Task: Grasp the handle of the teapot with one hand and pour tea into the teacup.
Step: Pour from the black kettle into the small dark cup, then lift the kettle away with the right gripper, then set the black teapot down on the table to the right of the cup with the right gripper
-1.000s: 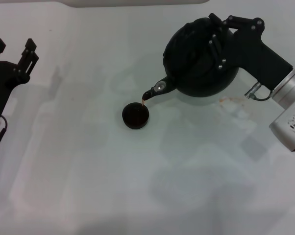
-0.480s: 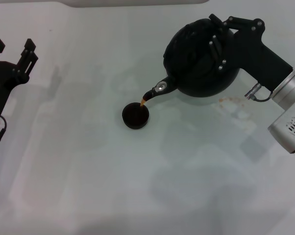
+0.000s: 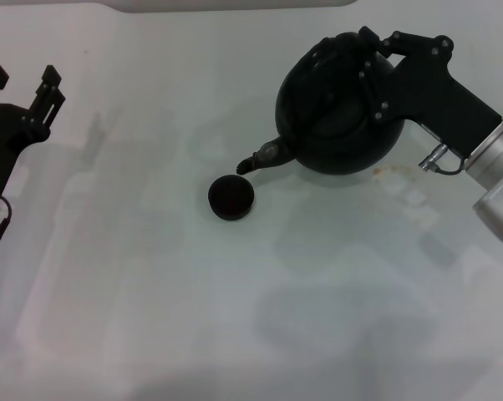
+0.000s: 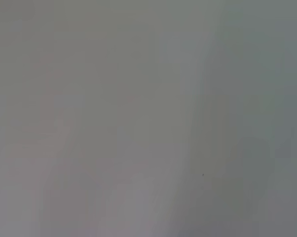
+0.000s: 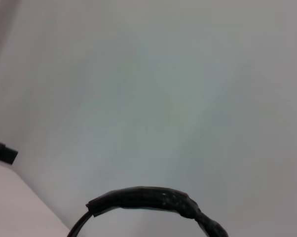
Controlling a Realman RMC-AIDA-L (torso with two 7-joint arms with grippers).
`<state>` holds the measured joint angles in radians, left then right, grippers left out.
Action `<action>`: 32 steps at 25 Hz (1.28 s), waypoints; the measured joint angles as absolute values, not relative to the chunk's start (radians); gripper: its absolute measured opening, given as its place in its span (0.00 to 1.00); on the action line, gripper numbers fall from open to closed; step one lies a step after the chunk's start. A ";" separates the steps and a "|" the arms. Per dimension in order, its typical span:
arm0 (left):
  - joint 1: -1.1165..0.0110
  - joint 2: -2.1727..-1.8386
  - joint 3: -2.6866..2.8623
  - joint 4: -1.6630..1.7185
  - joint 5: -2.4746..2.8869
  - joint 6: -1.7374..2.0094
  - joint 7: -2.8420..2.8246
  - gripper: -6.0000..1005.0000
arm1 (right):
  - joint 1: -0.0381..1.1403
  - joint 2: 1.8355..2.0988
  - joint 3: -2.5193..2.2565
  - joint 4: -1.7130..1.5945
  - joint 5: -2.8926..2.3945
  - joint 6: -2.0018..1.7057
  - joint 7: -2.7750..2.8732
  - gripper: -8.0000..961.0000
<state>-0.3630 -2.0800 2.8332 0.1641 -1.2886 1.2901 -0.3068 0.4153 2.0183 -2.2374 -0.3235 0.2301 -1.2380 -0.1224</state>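
Note:
The round matte black teapot (image 3: 335,117) hangs in the air at the back right of the head view, its short spout (image 3: 260,157) pointing down-left toward the teacup. My right gripper (image 3: 370,65) is shut on the black arched handle (image 3: 352,58) atop the pot. The handle's ribbed arc also shows in the right wrist view (image 5: 148,200). The small black teacup (image 3: 231,197) stands on the white table just below and left of the spout tip, dark inside. No stream of tea shows between spout and cup. My left gripper (image 3: 24,83) is open and idle at the far left.
The white table (image 3: 151,292) spreads around the cup. A faint reddish stain (image 3: 393,170) lies on the table right of the pot. The left wrist view shows only blank table surface (image 4: 148,118).
The teapot has tipped back toward level and its spout has risen a little. The stream of tea into the cup has stopped. The left arm has not moved.

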 joint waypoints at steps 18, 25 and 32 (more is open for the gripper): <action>-0.361 -2.082 2.832 0.164 -1.301 1.290 -0.307 0.77 | 0.395 2.012 -2.231 -0.321 0.319 -1.221 0.340 0.13; -0.365 -2.082 2.832 0.164 -1.303 1.281 -0.307 0.77 | 0.369 2.011 -2.219 -0.275 0.323 -1.224 0.405 0.13; -0.367 -2.082 2.832 0.164 -1.303 1.279 -0.307 0.77 | 0.339 2.011 -2.224 -0.260 0.322 -1.224 0.412 0.13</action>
<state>-0.3666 -2.0816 2.8317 0.1641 -1.3025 1.2793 -0.3068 0.3393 2.0110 -2.2236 -0.2602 0.3215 -1.2241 0.4117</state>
